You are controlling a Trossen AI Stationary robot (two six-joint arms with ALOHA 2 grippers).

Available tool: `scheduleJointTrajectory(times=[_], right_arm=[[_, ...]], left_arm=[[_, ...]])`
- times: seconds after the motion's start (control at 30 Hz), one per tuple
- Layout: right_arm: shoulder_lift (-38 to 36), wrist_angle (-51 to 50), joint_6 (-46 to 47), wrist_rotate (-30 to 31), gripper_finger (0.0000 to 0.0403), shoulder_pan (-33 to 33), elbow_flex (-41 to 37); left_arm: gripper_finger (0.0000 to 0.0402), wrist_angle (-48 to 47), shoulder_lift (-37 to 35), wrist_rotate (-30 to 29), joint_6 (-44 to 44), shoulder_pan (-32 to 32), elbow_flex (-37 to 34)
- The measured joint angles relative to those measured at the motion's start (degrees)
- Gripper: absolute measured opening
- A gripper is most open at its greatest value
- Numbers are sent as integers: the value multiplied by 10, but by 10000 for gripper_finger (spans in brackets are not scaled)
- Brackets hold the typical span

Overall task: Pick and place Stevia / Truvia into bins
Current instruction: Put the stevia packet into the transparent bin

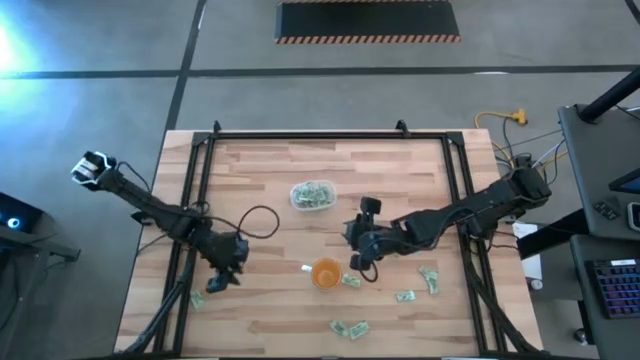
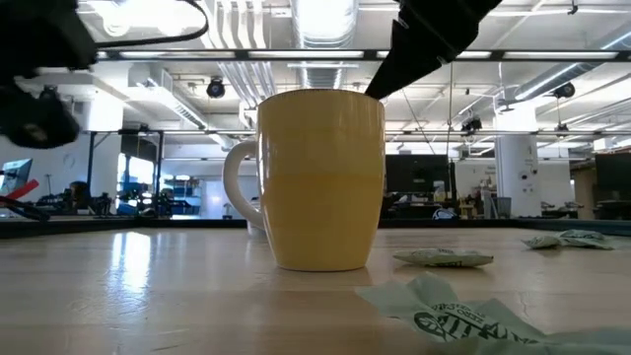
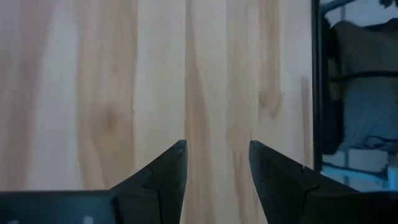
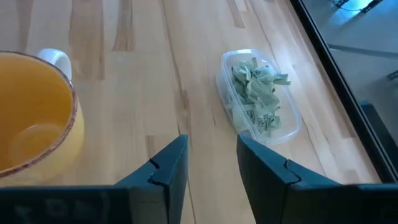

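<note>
Now between picks: right claw (image 1: 358,262) empty, jaws apart, beside cup (image 1: 326,272); tub (image 1: 313,195) ahead. Next: grab nearest sachet (image 1: 351,281). Left claw (image 1: 218,281) apart, moving.

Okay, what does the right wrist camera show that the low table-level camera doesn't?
Only the right wrist view shows the small clear plastic tub holding pale green sachets, and the right gripper with its fingers apart and nothing between them. Only the low view shows loose pale green paper sachets lying on the wooden table, with the room behind. Both show the round yellow cup.
</note>
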Motion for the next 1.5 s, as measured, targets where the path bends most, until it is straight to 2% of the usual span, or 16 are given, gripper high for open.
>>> scheduleJointTrajectory(times=[0.4, 0.6, 0.8, 1.17, 1.5], right_arm=[[0, 5, 7, 0, 124, 0, 6], [0, 6, 15, 0, 118, 0, 5], [0, 16, 15, -1, 121, 0, 4], [0, 20, 15, -1, 111, 0, 4], [0, 29, 15, -2, 107, 0, 4]], left_arm=[[154, -9, 82, 16, -202, -146, 1], [154, -10, 135, 22, -274, -204, 35], [154, -26, 198, 19, -281, -240, 90], [154, -159, 312, 19, -276, -285, 181], [154, -210, 342, 16, -271, -294, 189]])
